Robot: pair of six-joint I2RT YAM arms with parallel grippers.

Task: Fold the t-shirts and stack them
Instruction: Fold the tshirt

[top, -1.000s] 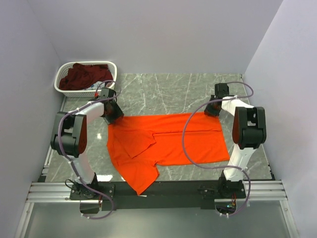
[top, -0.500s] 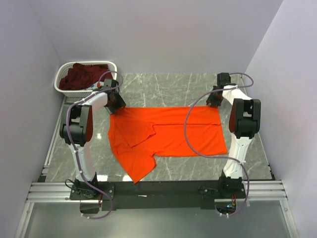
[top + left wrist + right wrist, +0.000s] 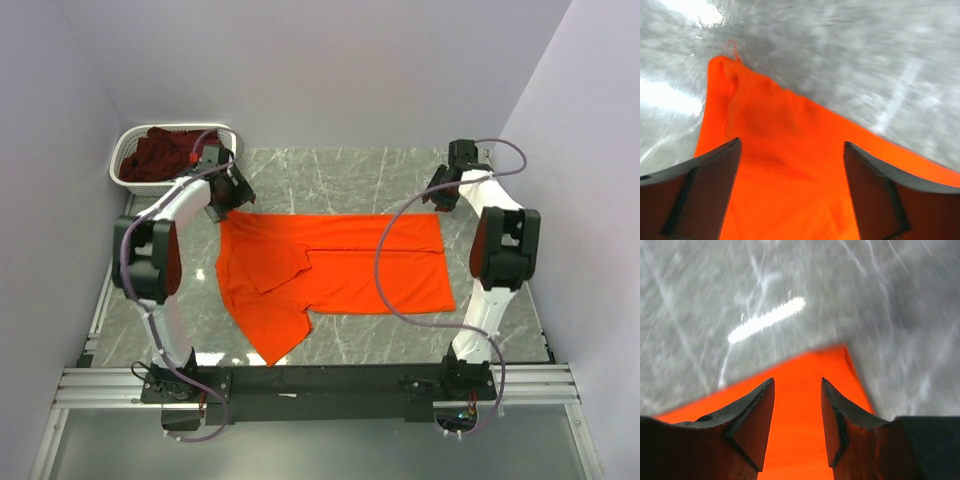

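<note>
Orange t-shirt (image 3: 340, 265) lying flat mid-tabletop (image 3: 330, 180), its far side folded over toward the near edge, long axis left to right, parallel to the far edge; sleeves at the left end, one pointing toward the near edge, hem at the right. Left hand (image 3: 790, 145) over the shirt's far-left corner, fingers wide apart, gripping nothing. Right hand (image 3: 797, 382) over the far-right corner, fingers parted, cloth showing between. Maroon t-shirt (image 3: 165, 155) heaped in the white lattice basket (image 3: 125, 160) at the far-left corner.

2 t-shirts: 1 orange t-shirt (image 3: 350, 275), 1 maroon t-shirt (image 3: 165, 155). 1 basket (image 3: 117, 168). 2 arms: left arm (image 3: 150, 262), right arm (image 3: 505, 250).
</note>
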